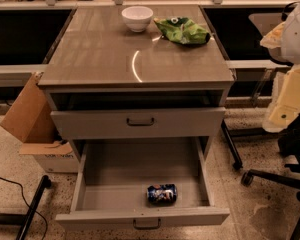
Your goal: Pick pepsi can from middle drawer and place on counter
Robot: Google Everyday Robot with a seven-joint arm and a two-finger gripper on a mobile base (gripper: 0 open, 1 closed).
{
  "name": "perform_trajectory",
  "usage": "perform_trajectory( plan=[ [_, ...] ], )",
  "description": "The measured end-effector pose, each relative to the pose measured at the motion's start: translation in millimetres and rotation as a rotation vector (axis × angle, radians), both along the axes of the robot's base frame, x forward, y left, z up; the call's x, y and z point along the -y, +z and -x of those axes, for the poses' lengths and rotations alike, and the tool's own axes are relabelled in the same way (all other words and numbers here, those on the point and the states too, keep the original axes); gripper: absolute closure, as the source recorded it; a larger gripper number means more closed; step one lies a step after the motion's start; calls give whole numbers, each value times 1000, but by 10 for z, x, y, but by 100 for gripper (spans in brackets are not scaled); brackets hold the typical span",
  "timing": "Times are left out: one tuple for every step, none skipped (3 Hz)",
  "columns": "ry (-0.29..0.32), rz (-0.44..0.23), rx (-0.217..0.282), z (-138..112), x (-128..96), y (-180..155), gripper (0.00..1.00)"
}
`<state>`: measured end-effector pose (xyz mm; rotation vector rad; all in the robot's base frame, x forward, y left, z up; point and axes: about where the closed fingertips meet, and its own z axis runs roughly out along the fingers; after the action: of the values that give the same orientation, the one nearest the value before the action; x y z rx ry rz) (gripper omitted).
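The pepsi can [161, 194], dark blue with white and red markings, lies on its side near the front of the middle drawer [115, 174]. That drawer is pulled wide open and has a low front panel with a dark bar handle. Above it is the glossy grey-brown counter [105, 54] with a curved light reflection. My gripper [286, 34] is at the right edge, higher than the counter and well above and to the right of the can. It holds nothing that I can see.
A white bowl [137, 18] and a green snack bag [182, 30] sit at the back of the counter. A taller-faced drawer [137, 123] above is slightly out. A cardboard box [32, 129] stands at left, and chair legs and castors [250, 176] at right.
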<state>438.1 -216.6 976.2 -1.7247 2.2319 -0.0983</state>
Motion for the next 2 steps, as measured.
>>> perform_trajectory(
  plan=[
    [0, -1, 2, -1, -2, 1, 0],
    [0, -56, -7, -22, -102, -252, 0]
  ],
)
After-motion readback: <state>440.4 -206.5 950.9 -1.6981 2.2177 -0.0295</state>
